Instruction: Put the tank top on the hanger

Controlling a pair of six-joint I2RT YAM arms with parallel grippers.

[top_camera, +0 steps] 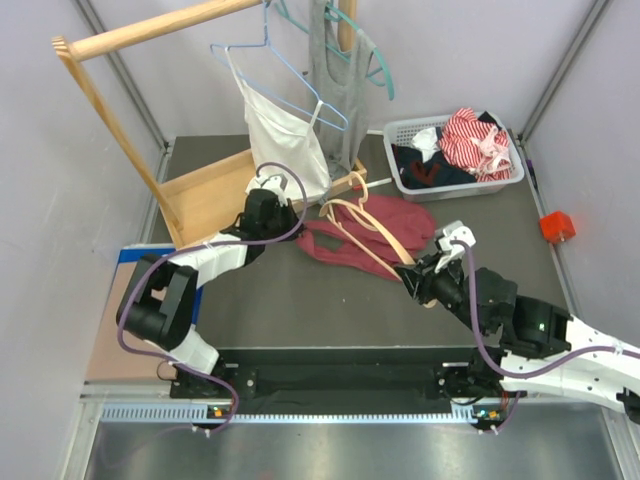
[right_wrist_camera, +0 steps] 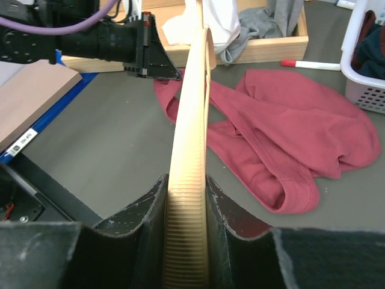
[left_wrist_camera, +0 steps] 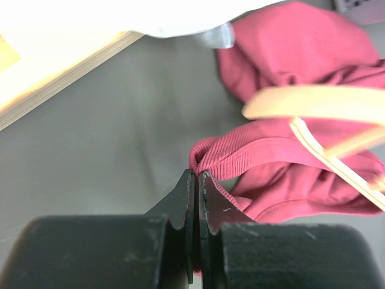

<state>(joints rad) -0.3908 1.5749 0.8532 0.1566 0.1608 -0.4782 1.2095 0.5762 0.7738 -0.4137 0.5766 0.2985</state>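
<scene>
From where I stand, the job looks barely past its opening. The tank top (top_camera: 400, 215) lies crumpled on the counter (top_camera: 300, 310), in front of the white laundry basket (top_camera: 455, 182) and just right of the wooden rack base (top_camera: 205, 195). None of it hangs from anything yet. The left claw (left_wrist_camera: 197, 174) is pinched tight on a ribbed edge at the garment's near-left side, a strap or a hem, I can't tell which, with that bit of cloth lifted into a small loop. The right claw (right_wrist_camera: 186, 180) is clamped narrow on one end of the hanger (top_camera: 365, 238). The hanger slants out from it across the top of the red cloth, and its far end reaches toward the rack. As far as I can see, the wooden arm passes over the fabric, not inside it, and neither shoulder strap sits on the hanger. So both pieces are in hand and close together, which is the part done. What is left, I'd judge, is the real work: opening the neck or a strap, slipping the hanger arm through, and seating both straps on its shoulders.
</scene>
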